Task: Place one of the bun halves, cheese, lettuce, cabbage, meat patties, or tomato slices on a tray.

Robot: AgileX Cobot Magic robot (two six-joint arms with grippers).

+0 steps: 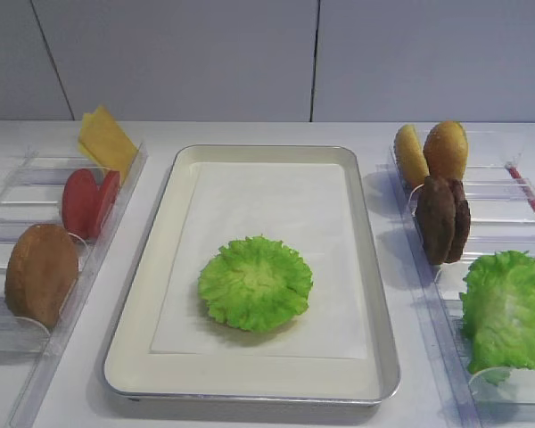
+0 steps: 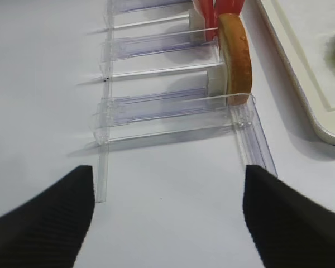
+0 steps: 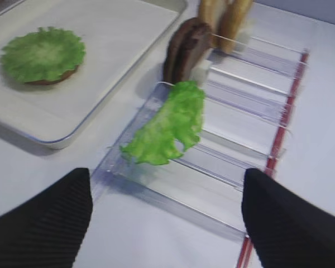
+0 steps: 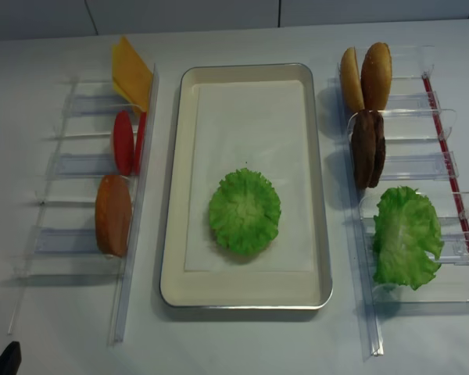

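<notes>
The silver tray (image 1: 141, 294) with its white liner lies in the middle. On it a frilly lettuce (image 1: 255, 283) covers a brown round piece whose edge shows (image 3: 51, 81). In the right bins stand two bun halves (image 1: 446, 149), dark meat patties (image 1: 443, 218) and a floppy cabbage leaf (image 1: 508, 308). The left bins hold cheese (image 1: 107, 143), tomato slices (image 1: 89, 202) and a bun half (image 1: 41, 275). My right gripper (image 3: 167, 178) is open and empty before the cabbage (image 3: 167, 125). My left gripper (image 2: 168, 173) is open over bare table, short of the bun half (image 2: 234, 56).
Clear plastic compartment bins (image 4: 70, 164) run down the left of the tray, with more bins (image 4: 438, 168) down the right, edged by a red strip (image 4: 453, 168). A grey wall stands behind the table.
</notes>
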